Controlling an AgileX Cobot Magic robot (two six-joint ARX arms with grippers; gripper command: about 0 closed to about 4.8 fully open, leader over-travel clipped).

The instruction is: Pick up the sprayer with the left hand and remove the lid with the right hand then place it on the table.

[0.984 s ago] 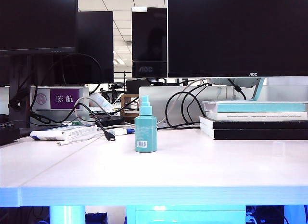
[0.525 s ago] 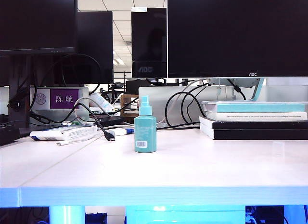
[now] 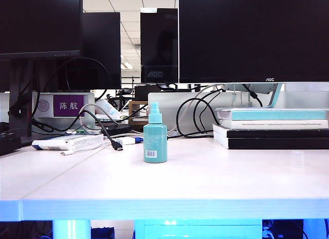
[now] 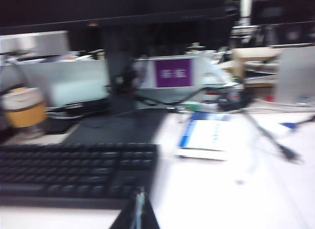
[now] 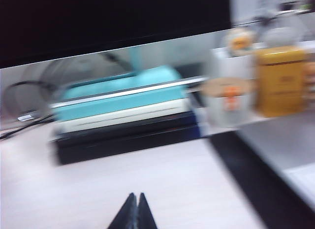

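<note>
Black pointed fingertips (image 4: 138,215) (seemingly plain).

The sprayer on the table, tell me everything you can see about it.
The sprayer is a small teal cylinder that looks like plastic, with a white barcode label low on its front. A narrower, paler teal lid sits on top, not yet removed. It stands upright near the middle of the pale table, touched by nothing but the tabletop. Neither gripper is near it; the wrist views show their shut tips elsewhere, and the bottle appears only in the exterior view.
</note>
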